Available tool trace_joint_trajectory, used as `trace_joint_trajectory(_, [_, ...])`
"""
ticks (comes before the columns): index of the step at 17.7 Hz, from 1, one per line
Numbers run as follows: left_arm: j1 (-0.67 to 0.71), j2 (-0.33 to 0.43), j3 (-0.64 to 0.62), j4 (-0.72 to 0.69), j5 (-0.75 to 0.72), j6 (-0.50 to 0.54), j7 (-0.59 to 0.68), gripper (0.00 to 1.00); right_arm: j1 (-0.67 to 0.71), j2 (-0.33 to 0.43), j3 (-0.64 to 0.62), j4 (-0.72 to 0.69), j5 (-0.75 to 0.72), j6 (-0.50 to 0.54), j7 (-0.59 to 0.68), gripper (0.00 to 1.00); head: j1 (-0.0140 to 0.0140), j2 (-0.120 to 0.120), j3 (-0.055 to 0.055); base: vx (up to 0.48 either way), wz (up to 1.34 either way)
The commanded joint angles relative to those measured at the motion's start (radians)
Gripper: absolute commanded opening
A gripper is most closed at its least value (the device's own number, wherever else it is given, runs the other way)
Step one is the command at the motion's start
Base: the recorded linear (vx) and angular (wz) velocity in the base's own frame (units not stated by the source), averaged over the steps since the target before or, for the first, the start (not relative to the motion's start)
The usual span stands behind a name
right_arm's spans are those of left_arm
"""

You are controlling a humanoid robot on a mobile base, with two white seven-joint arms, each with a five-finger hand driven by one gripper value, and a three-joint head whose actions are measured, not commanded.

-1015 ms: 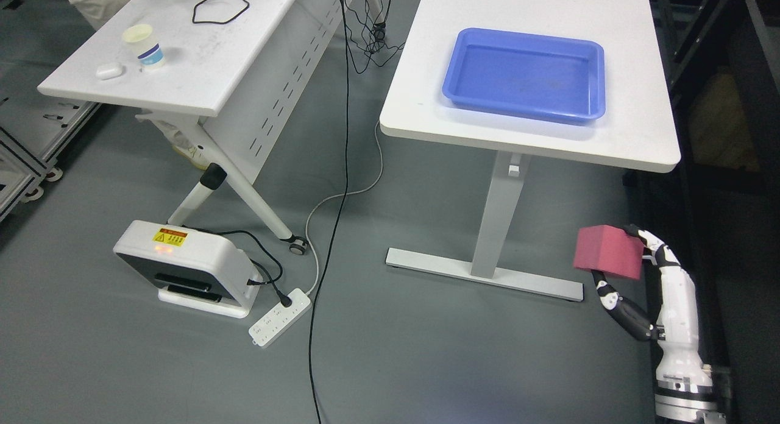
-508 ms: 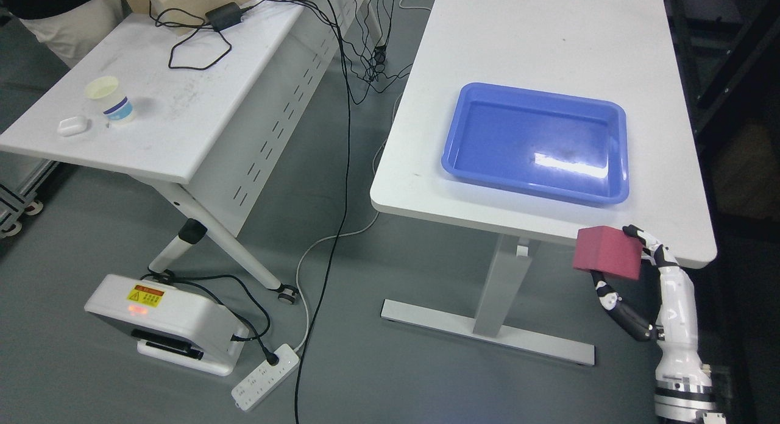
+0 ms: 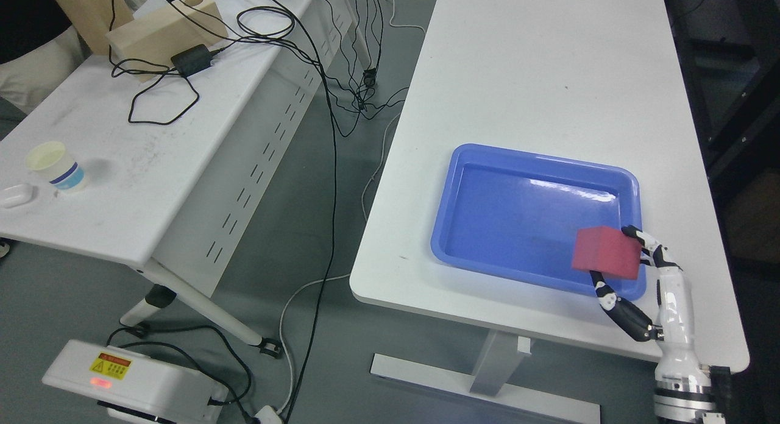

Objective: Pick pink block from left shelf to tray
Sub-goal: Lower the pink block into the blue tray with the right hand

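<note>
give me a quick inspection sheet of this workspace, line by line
surface: white table on the right, mostly bare; second white table on the left
job's things: pink block held above the near right corner of the blue tray; the tray holds nothing; no shelf in view
clutter: paper cup, small white case and tan box, all on the left table
hands: right hand shut on the pink block; left hand not seen
cables: black adapter and cables from the left table down to the floor
surroundings: grey floor, white device with warning sticker at lower left
</note>
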Motion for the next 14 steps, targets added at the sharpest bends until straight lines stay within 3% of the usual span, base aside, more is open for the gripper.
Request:
trace_joint_trajectory(1, [0.009,0.017,0.0,0.0,-0.002,0.0,0.001,1.0,0.003,-0.032,0.003,0.002,0.005,-0.002,0.005,0.08,0.0,0.0,0.0,0.271,0.0])
trace_joint_trajectory(7, [0.009,0.017,0.0,0.0,-0.002,0.0,0.001,1.0,0.018,-0.038,0.032,0.003,0.013,-0.002,0.031,0.1,0.0,0.0,0.0,0.188,0.0])
trace_joint_trajectory(10, [0.009,0.017,0.0,0.0,-0.002,0.0,0.001,1.0,0.015,-0.037,0.035,0.003,0.009,0.003,0.103,0.29,0.0,0.0,0.0,0.079,0.0])
trace_joint_trajectory(14, [0.009,0.017,0.0,0.0,-0.002,0.0,0.001,1.0,0.012,-0.031,0.056,0.005,-0.042,0.006,0.186,0.65,0.0,0.0,0.0,0.03,0.0])
